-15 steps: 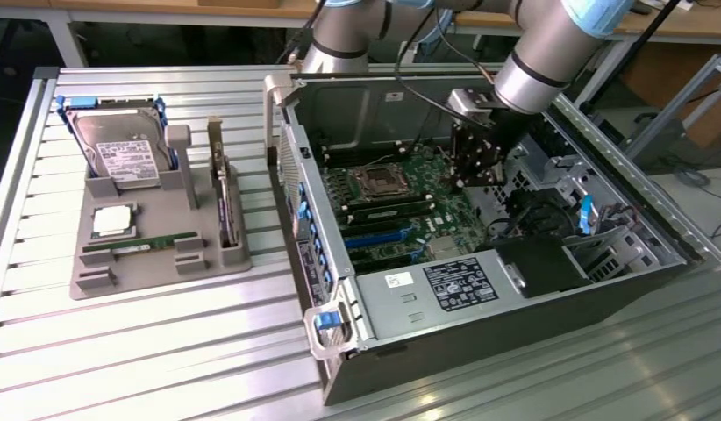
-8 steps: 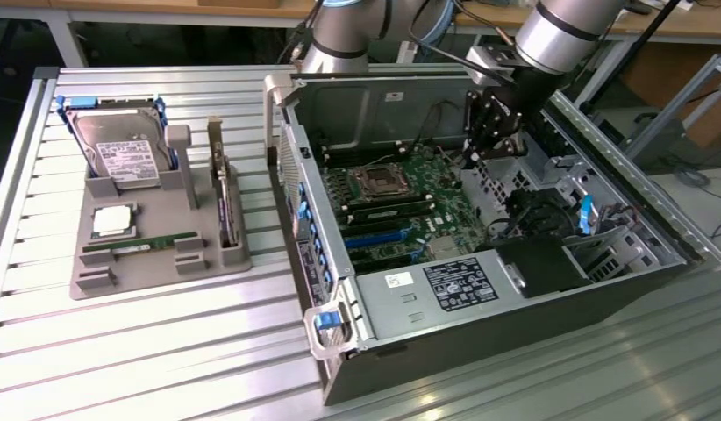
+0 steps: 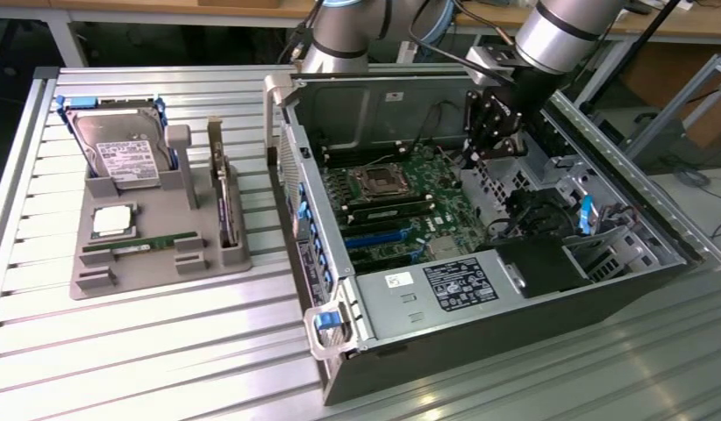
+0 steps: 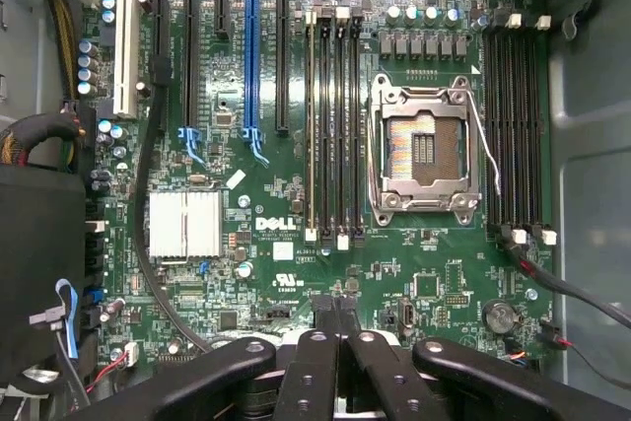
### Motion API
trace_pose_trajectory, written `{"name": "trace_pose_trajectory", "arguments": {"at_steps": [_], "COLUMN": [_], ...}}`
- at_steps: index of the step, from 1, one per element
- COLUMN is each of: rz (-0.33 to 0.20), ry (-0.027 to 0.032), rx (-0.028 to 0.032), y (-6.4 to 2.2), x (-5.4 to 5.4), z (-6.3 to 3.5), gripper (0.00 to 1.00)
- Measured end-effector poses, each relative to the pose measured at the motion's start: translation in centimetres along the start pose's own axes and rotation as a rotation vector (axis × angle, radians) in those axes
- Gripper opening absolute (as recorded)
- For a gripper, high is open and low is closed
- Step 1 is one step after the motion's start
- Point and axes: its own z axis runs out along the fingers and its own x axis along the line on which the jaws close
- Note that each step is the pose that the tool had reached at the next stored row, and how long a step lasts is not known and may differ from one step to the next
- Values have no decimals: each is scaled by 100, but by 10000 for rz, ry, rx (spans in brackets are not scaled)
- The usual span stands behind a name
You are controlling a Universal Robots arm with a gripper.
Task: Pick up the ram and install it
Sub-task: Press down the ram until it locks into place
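Jaws (image 4: 337,315) pressed together and holding nothing are hanging over the motherboard (image 4: 296,234) inside the computer case (image 3: 478,342), while the ram (image 3: 142,243) is lying in the grey holder (image 3: 126,281) on the table (image 3: 161,351).

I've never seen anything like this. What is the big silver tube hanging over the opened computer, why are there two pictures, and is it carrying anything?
The silver tube is a robot arm; its black gripper hangs inside an opened computer case lying on its side. One picture comes from a camera standing off to the side. The other comes from a camera on the arm's wrist, looking straight down at the green motherboard, with the gripper at the edge of the picture. Its fingers are shut together and nothing is between them. On the metal table, toward the exterior view's left, a grey holder keeps spare parts: a hard drive, a square processor chip and the ram, a thin green stick still lying in its slot.
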Motion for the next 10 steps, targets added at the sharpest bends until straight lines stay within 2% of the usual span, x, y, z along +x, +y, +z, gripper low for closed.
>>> {"name": "trace_pose_trajectory", "arguments": {"at_steps": [2, 3, 5, 6, 8, 10], "rz": [72, 277, 882, 1402, 2105, 2545], "ry": [-8, -29, -98, -157, -240, -291], "rx": [3, 11, 37, 58, 87, 106], "y": [1, 1, 0, 0, 0, -1], "x": [0, 0, 0, 0, 0, 0], "z": [0, 1, 4, 6, 9, 9], "gripper": [10, 10, 10, 10, 10, 10]}}
